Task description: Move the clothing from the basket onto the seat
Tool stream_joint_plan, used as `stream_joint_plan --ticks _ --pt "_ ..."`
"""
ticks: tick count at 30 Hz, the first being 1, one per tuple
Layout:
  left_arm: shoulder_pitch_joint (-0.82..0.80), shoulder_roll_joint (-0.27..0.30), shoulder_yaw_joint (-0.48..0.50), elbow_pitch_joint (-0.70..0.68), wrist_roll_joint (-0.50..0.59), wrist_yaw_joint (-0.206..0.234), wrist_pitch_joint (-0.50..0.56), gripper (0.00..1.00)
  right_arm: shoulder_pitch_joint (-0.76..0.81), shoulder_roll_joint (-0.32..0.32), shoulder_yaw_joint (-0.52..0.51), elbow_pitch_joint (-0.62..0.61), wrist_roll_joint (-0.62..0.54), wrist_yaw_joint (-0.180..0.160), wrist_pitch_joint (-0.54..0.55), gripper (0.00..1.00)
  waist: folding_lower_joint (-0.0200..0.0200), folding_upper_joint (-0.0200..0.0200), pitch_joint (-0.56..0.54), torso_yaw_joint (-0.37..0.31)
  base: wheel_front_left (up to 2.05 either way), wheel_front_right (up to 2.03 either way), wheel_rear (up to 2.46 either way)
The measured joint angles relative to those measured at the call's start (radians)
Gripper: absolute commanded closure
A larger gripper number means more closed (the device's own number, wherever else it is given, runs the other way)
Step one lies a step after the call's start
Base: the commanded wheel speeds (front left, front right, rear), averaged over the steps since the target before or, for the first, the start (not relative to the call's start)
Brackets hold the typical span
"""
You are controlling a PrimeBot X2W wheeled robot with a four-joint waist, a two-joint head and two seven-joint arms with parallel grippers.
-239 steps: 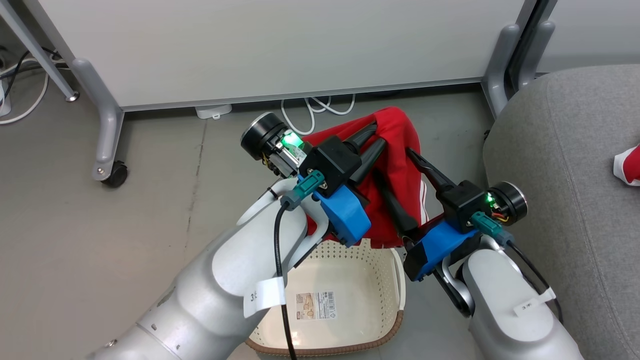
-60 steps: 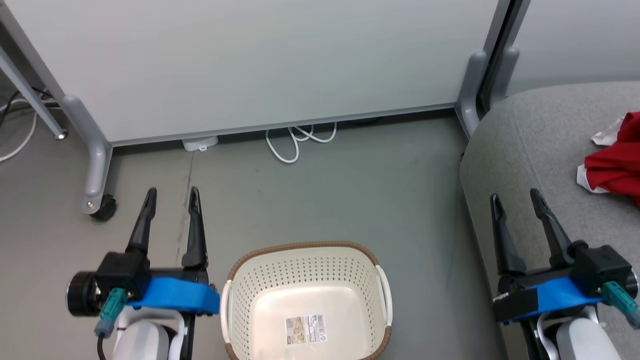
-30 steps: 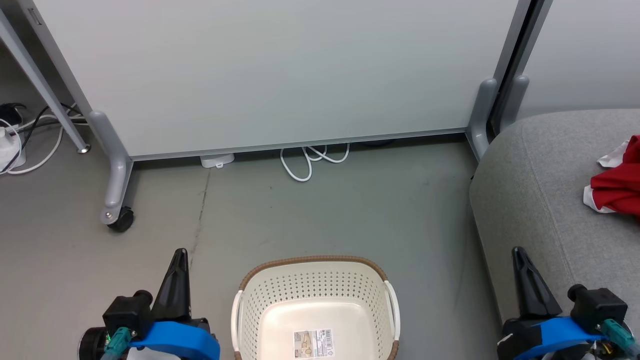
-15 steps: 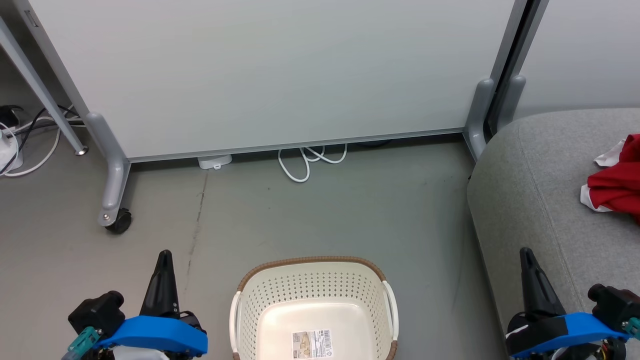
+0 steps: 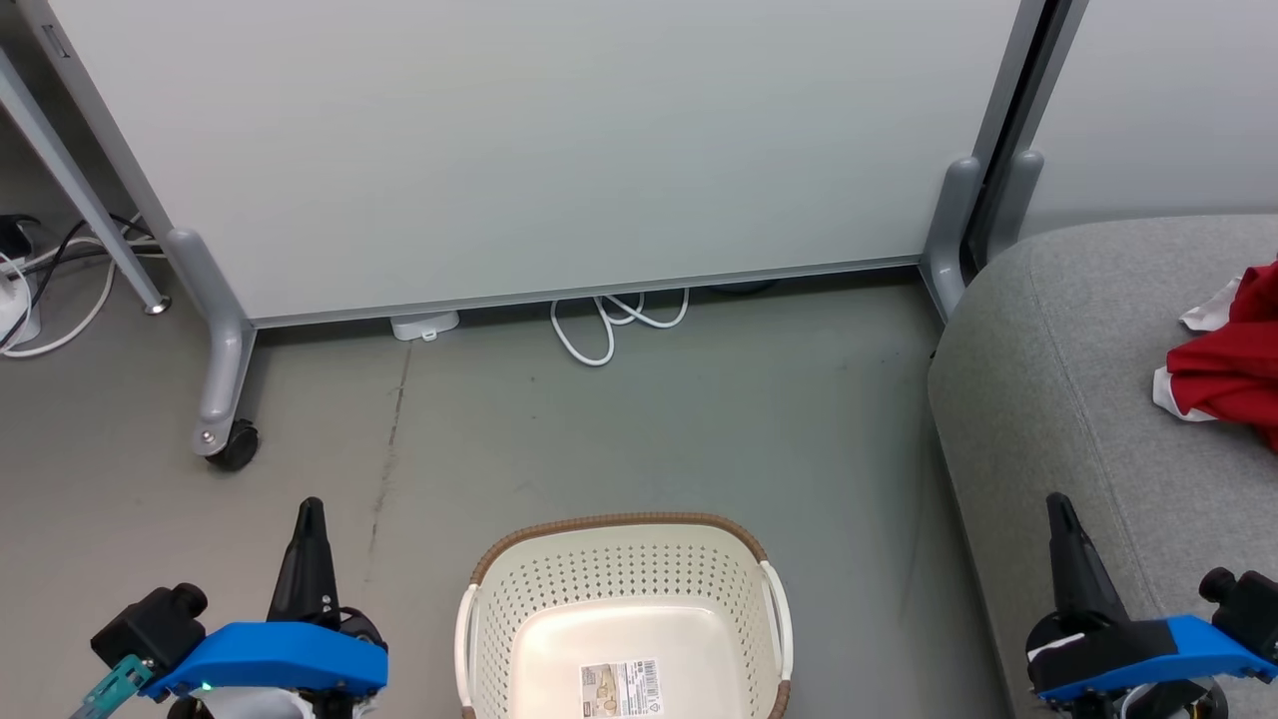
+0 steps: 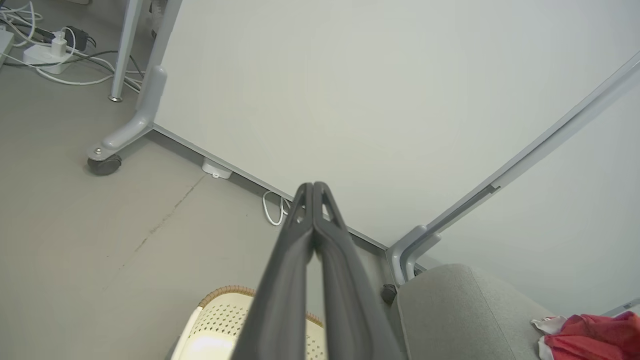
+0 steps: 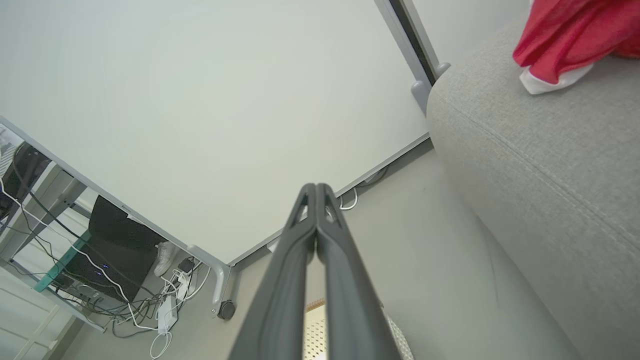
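Parking left pincer (image 5: 308, 519) and right pincer (image 5: 1058, 511) in the lower corners, both newly closed and empty; leaving oval cream perforated plastic basket (image 5: 619, 523) bare at bottom centre and bright red fabric clothing (image 5: 1226, 371) on large grey upholstered seat (image 5: 1058, 379) at right; apparently finishing.

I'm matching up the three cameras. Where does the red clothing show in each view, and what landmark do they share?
Head view: clothing at the right edge, about halfway up, lying on the sofa.
Left wrist view: clothing in the lower right corner, on the sofa.
Right wrist view: clothing in the top right corner, on the sofa.
Shared landmark: the grey partition foot beside the sofa's corner, also at and.
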Motion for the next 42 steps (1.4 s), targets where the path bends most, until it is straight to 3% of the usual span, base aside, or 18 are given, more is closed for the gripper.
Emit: stream_joint_plan --ticks 42 --pt "-0.024 0.000 0.053 -0.027 -0.512 -0.006 0.127 1.00 -0.029 0.000 -0.019 -0.009 0.517 0.000 0.131 1.00 -0.0001 0.0000 -0.006 -0.019 0.00 0.00 0.00"
